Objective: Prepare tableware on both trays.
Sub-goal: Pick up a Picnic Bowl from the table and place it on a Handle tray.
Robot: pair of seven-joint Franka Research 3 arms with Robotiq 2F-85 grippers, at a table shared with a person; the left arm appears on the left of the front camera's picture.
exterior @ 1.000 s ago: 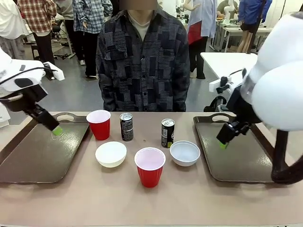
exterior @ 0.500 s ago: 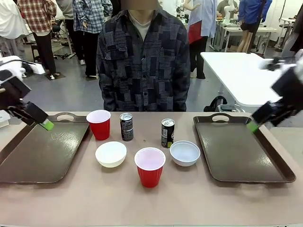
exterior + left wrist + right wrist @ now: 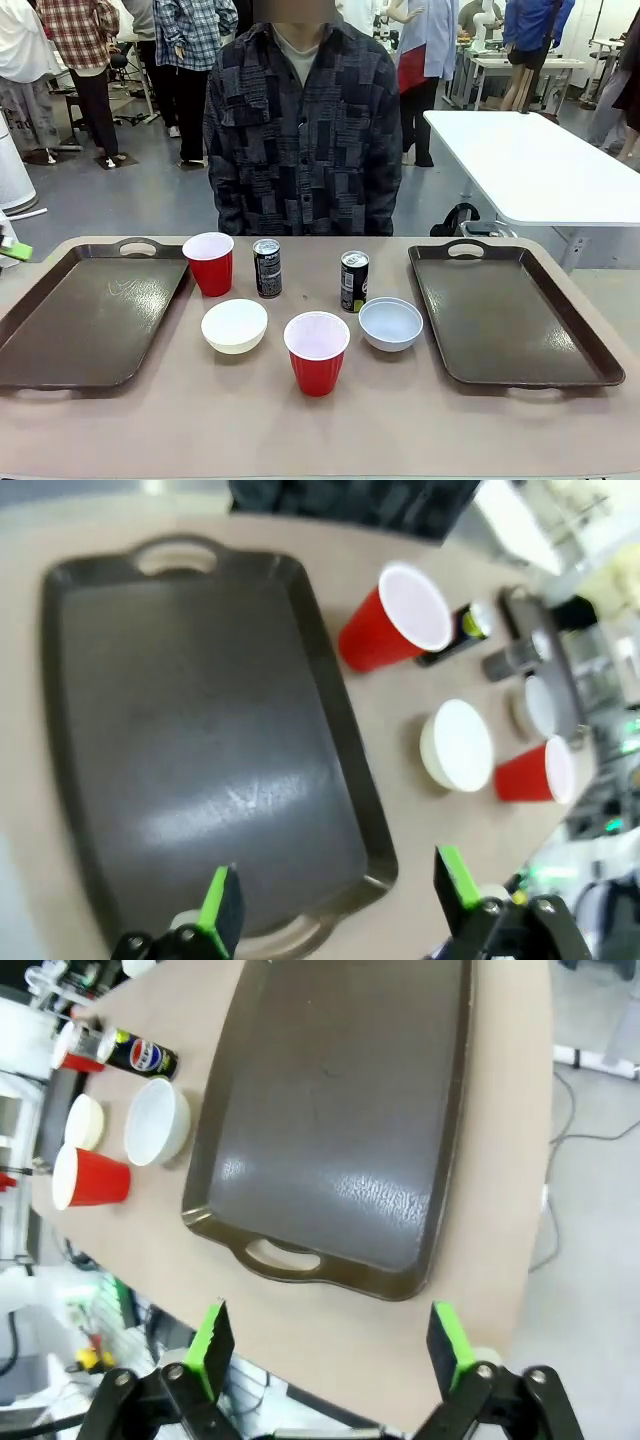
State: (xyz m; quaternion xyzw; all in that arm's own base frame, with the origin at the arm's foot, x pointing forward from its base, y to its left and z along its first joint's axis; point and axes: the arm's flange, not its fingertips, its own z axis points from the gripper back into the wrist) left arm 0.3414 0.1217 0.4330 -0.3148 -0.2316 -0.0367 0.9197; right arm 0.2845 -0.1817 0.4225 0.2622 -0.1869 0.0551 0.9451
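Both arms have drawn back almost out of the front view since a second ago. They had hung over the trays, and now each looks down from farther out. The left tool (image 3: 335, 885) and the right tool (image 3: 328, 1335) both stand spread wide, with nothing between the green pads.

The bench (image 3: 320, 430) carries everything. The left tray (image 3: 200, 730) lies straight ahead of the left tool, bare, its near handle just ahead of the fingers. The right tray (image 3: 340, 1110) lies the same way ahead of the right tool, also bare. They sit at the outer ends, I judge, so that each arm has its own tray to fill.

All the tableware stands past each tray's inner long rim, well apart from either tool and gathered between the trays where either arm could reach. The left bowl (image 3: 234, 325) and right bowl (image 3: 390, 323) sit mouth up. The far red cup (image 3: 210, 262) and near red cup (image 3: 317, 350) are upright, as are the left can (image 3: 266, 268) and right can (image 3: 354, 281). Two of each suggests a bowl, a cup and a can per tray — nothing is loaded yet.
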